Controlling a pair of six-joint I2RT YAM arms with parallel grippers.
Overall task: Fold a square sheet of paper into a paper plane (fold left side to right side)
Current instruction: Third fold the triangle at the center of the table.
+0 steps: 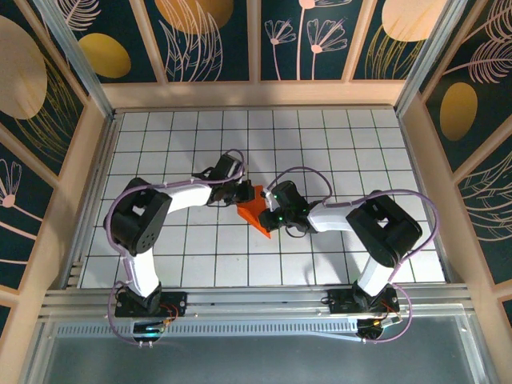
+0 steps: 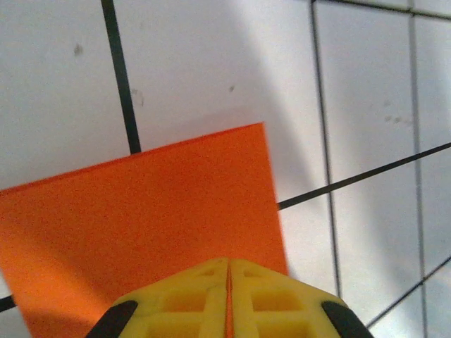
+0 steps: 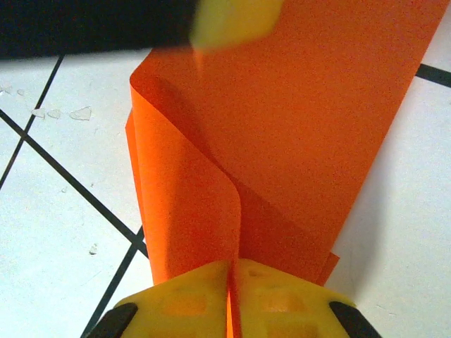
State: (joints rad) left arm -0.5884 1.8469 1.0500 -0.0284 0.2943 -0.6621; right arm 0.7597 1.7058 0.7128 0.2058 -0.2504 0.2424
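- Two grippers meet over the middle of the table. What do they hold?
- Only the right one holds the orange paper. The left gripper reaches in from the left, the right gripper from the right, and the paper is between them over the white tiles.
- Are the jaws closed?
- Yes. In the left wrist view the two yellow fingers are pressed together, and a thin orange line of paper shows through the slit between them. The left gripper is closed above the paper, not holding it.
- And the right one?
- Also closed, but its yellow fingers pinch the paper near a corner.
- How does the paper lie?
- Not flat. The left wrist view shows one smooth layer with a sharp corner over a white tile. In the right wrist view one layer curls over from the left in a soft round bend, not a sharp crease, and a second layer goes under it.
- Does it rest on the table?
- From above it looks like a narrow wedge pointing to the near edge. If all of it touches the tiles, I cannot tell.
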